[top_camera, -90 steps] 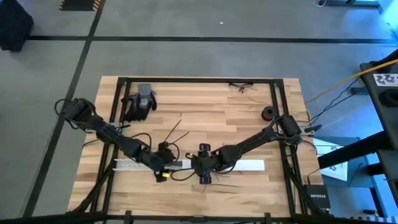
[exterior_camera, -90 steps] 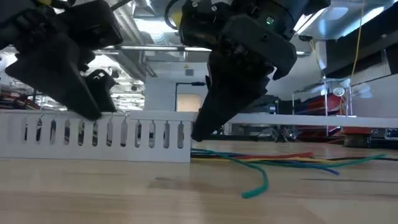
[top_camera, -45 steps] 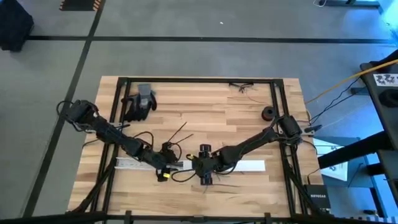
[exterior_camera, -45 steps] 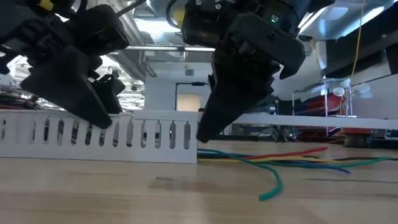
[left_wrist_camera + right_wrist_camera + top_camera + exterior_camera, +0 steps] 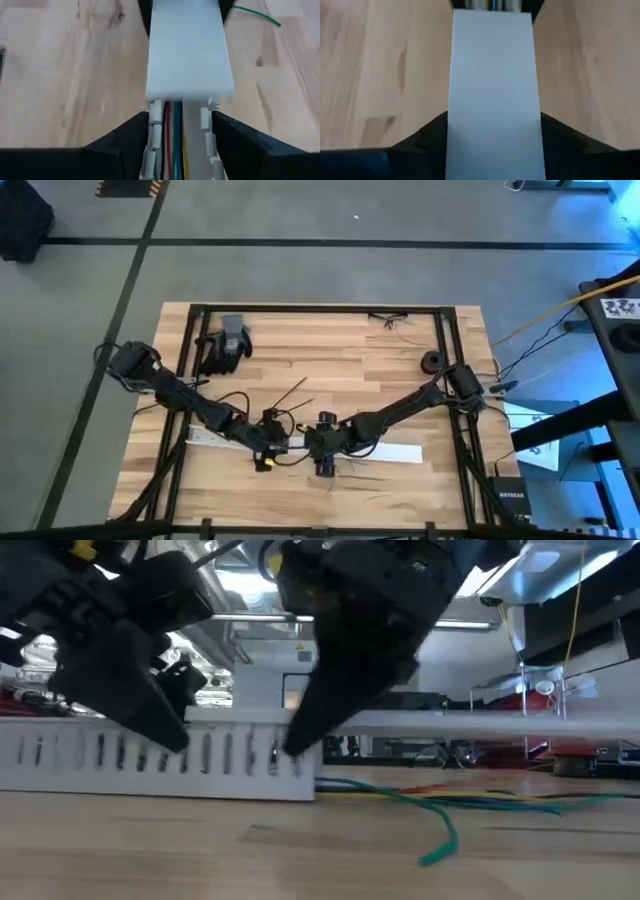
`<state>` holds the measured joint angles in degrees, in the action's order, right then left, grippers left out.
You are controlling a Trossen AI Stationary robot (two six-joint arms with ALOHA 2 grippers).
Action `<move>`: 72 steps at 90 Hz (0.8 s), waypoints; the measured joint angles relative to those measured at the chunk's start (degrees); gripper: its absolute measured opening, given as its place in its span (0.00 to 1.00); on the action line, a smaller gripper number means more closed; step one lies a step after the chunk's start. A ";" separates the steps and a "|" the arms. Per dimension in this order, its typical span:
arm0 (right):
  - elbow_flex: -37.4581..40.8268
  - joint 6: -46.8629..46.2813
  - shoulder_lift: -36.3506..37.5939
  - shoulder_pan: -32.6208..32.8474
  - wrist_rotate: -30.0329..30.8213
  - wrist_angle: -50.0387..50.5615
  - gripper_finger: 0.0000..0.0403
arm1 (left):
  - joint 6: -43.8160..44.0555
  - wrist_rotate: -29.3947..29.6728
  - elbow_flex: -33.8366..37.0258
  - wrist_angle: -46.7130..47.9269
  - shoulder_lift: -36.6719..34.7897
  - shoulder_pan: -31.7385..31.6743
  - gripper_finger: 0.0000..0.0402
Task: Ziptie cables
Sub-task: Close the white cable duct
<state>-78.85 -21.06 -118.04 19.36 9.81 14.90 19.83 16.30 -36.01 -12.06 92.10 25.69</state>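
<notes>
Here, low in the frame of the high view, your left gripper (image 5: 268, 442) and right gripper (image 5: 322, 452) meet nose to nose over the white slotted duct (image 5: 215, 440) on the table (image 5: 340, 365). Left wrist view: your left fingers (image 5: 120, 142) straddle the open channel, gripping its slotted walls, likely to steady it. The cables (image 5: 172, 135), coloured strands, lie inside the channel and run under the flat white cover (image 5: 190, 50). Right wrist view: your right fingers (image 5: 422, 137) flank that cover, clenched on its edges, probably to slide it along. Low view: loose cable ends (image 5: 470, 805) trail out on the wood at right, a green tip curling down.

Against a second ago, the duct sits tilted, its right end lower in the high view; the right gripper has crept leftward.

Further up, a glove (image 5: 225, 345) lies at upper left, a black roll (image 5: 432, 362) at upper right.
</notes>
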 joint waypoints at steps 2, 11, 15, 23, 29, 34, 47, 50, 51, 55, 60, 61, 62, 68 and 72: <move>0.00 -0.02 0.00 -0.01 0.19 -0.17 0.56 | -0.05 0.00 0.02 -0.05 0.01 -0.02 0.51; 0.00 -0.11 -0.13 -0.09 -0.08 -1.07 0.56 | -0.85 -0.32 0.08 -1.09 0.02 0.05 0.51; 0.00 -0.14 -0.37 -0.18 -0.34 -1.13 0.56 | -1.20 -0.53 0.08 -1.13 0.02 0.04 0.51; -0.03 0.05 -0.96 -0.38 -0.35 -0.96 0.56 | -1.38 -0.48 0.11 -1.14 0.43 -0.16 0.51; -0.12 -0.08 -1.28 -0.25 -0.34 -1.25 0.56 | -1.30 -0.48 0.11 -1.40 0.78 -0.26 0.51; -0.27 -0.11 -1.75 0.02 -0.55 -1.06 0.56 | -0.83 -0.54 0.11 -1.76 1.42 -0.30 0.51; -0.44 -0.17 -1.86 0.60 0.57 0.07 0.56 | -0.89 -0.69 0.00 -2.38 1.99 -0.24 0.51; -0.46 -0.15 -1.86 0.60 0.54 0.25 0.56 | -1.06 -0.82 0.00 -2.36 1.99 -0.24 0.51; -0.46 -0.15 -1.86 0.60 0.52 0.32 0.56 | -1.07 -0.90 -0.01 -2.36 1.99 -0.24 0.51; -0.46 -0.13 -1.86 0.60 0.45 0.47 0.56 | -1.09 -1.44 -0.04 -2.32 1.99 -0.38 0.53; -0.46 0.03 -1.88 0.60 0.48 0.54 0.56 | -1.00 -2.67 -0.05 -2.19 1.88 -0.68 0.56; -0.46 0.04 -1.88 0.60 0.48 0.56 0.56 | -0.96 -2.96 -0.06 -2.13 1.80 -0.73 0.56; -0.46 0.06 -1.89 0.60 0.48 0.57 0.56 | -0.94 -3.25 -0.07 -2.07 1.71 -0.78 0.57; -0.48 0.05 -1.90 0.60 0.39 0.77 0.56 | -0.98 -6.26 -0.09 -1.71 1.58 -1.15 0.61; -0.50 -0.09 -1.92 0.60 0.39 0.82 0.56 | -0.91 -8.33 -0.12 -0.75 1.00 -1.41 0.64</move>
<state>-79.35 -21.15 -119.96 19.97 10.20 15.72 18.92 7.97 -36.13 -12.81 93.09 24.28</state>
